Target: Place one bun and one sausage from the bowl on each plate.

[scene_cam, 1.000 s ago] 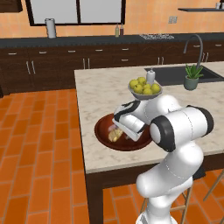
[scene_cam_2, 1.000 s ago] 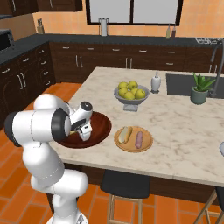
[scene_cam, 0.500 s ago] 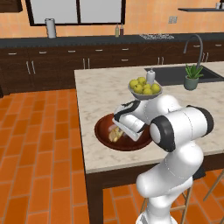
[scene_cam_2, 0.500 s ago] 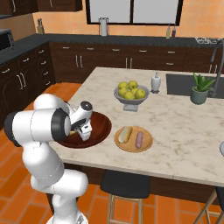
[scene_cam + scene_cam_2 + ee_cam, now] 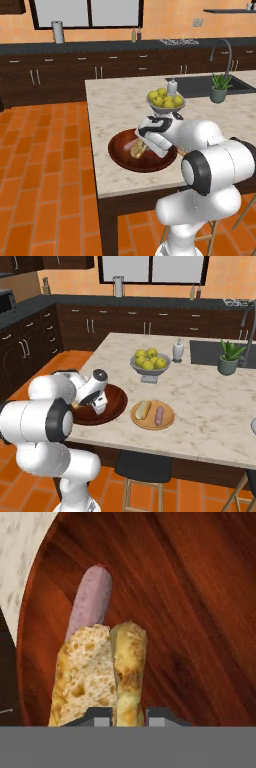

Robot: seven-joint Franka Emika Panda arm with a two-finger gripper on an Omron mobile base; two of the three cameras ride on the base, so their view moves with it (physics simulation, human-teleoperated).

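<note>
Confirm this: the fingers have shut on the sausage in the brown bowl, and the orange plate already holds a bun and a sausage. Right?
Not quite. The fingers have shut on the bun, not the sausage, which lies free in the bowl; the hand view shows this. The orange plate claim holds.

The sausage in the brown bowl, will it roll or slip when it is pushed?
The sausage looks smooth and round-sided, so it would probably roll sideways. Its glossy skin may slip between the fingers. It lies against the bun inside the bowl, which might stop it.
</note>
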